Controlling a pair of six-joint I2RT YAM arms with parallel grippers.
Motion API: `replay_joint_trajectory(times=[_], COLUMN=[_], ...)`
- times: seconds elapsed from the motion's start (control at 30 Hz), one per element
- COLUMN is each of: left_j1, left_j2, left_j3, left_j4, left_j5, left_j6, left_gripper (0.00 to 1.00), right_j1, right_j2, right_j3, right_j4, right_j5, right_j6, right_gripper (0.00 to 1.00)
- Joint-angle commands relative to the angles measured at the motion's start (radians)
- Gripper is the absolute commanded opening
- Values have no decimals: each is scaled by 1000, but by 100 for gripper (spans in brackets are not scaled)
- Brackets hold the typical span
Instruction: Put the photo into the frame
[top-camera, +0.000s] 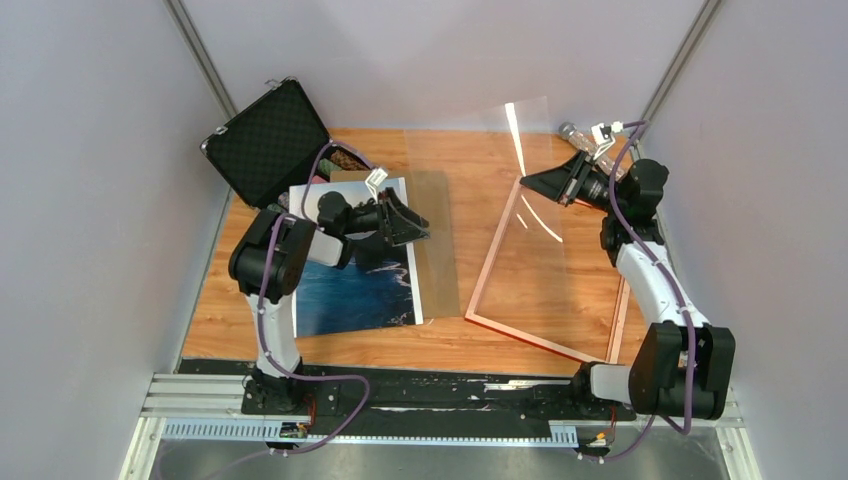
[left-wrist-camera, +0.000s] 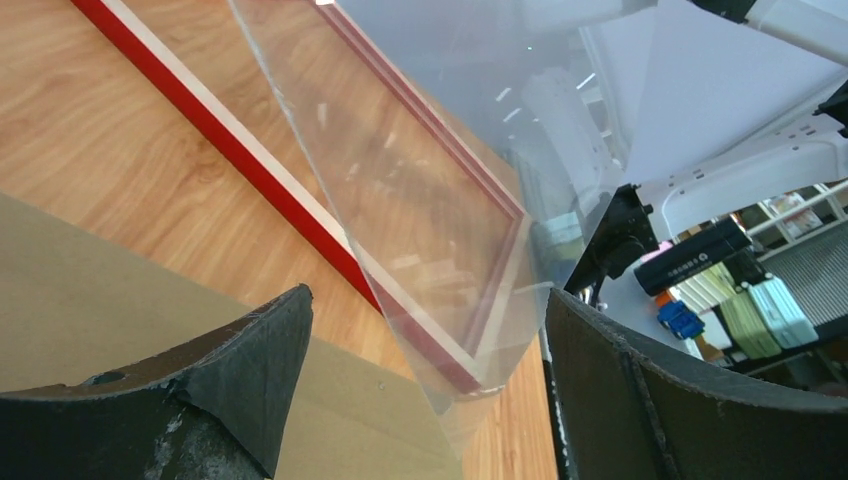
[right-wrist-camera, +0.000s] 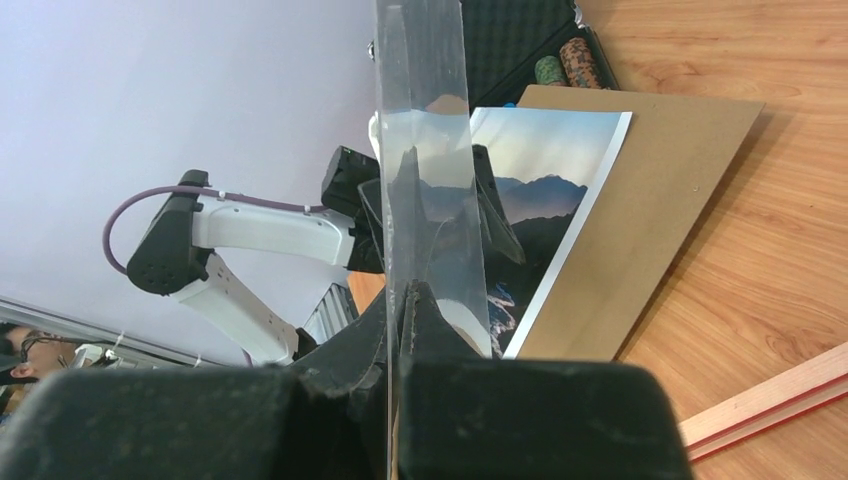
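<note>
Right hand is pinched shut on one edge of a clear sheet, holding it raised and steeply tilted over the far part of the frame. In the right wrist view the sheet runs edge-on straight up from between the closed fingers. Whether the sheet's lower edge touches the frame cannot be told.

The frame lies flat on the right half of the worktop. Its thin rails show red and pinkish-copper, and bare wood is visible through its opening.

Left hand hovers with its fingers spread wide and nothing between them. It sits above the right edge of the photo, where the print meets the brown backing board. Through the gap between its fingers, the left wrist view shows the board, a red rail of the frame and the tilted sheet.

The photo lies face up on the left half of the worktop, outside the frame. Its white right border rests on the backing board, and a strip of that board lies between photo and frame. The left arm covers the upper part of the print in the top view.

A black foam-lined case stands open at the far left corner.
</note>
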Motion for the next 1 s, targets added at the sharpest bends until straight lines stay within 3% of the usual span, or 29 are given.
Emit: replay_joint_trajectory(times=[0.0, 0.37, 0.5, 0.67, 0.97], left_j1=[-57, -95, -96, -98, -97], left_j2=[30, 43, 33, 21, -8], left_j3=[41, 88, 105, 101, 102], left_j4=[91, 128, 127, 128, 129], left_j5=[-9, -7, 8, 28, 64], left_j6=[26, -42, -72, -93, -136], left_gripper=[93, 67, 53, 26, 0], right_j1=[-13, -40, -51, -63, -86], right_j2=[-40, -67, -73, -76, -86], right_j3=[-2, -57, -71, -77, -101], right_j4=[74, 51, 48, 27, 18], right_j5=[-10, 7, 18, 37, 53], right_j6=[42, 1, -12, -37, -82], right_gripper=[0, 0, 0, 0, 0])
